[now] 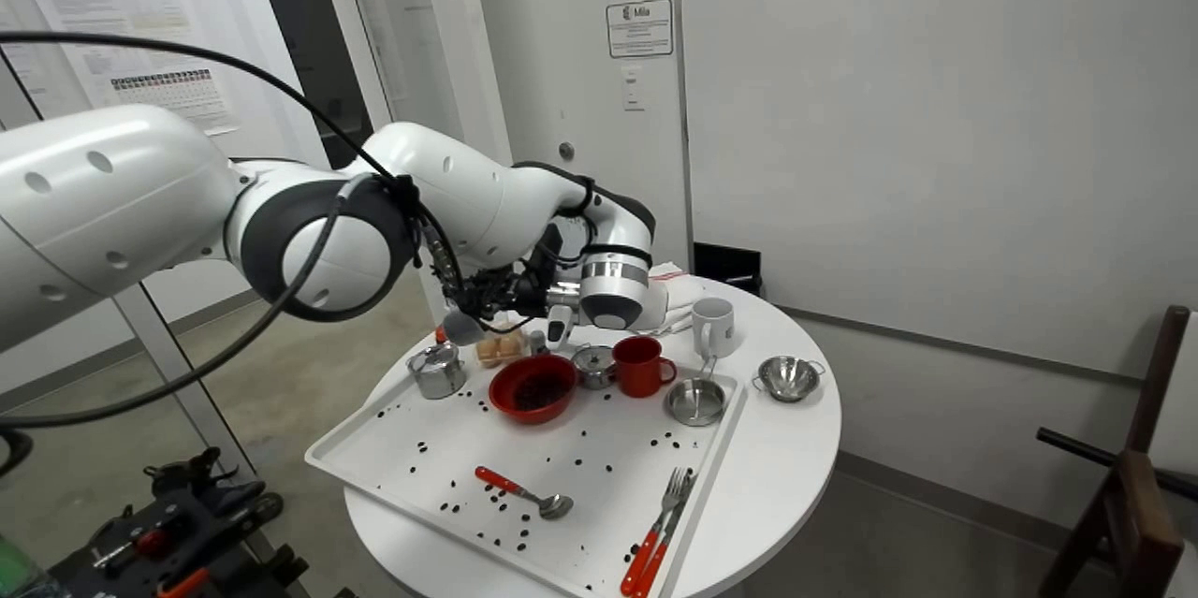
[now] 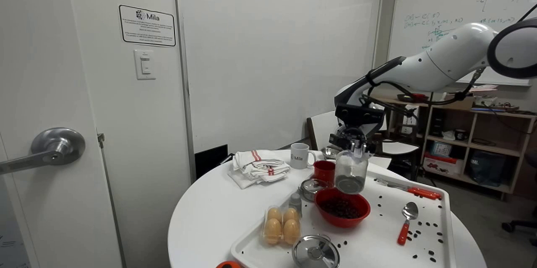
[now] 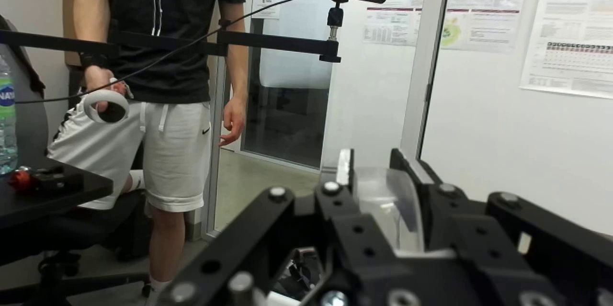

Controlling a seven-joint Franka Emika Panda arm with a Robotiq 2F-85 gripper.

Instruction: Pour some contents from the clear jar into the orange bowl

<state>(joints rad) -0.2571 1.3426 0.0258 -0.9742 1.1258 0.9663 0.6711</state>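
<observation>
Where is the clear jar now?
In an exterior view, the clear jar is right of centre, partly hiding the red bowl at its far rim. The claw grips it.

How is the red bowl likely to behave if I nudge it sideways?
The red bowl looks wide and low on the flat tray, so it would probably slide rather than tip. Its even, round shape suggests it's fairly stiff. The dark bean-like bits inside look loose, so a sharp push could make them shift.
</observation>
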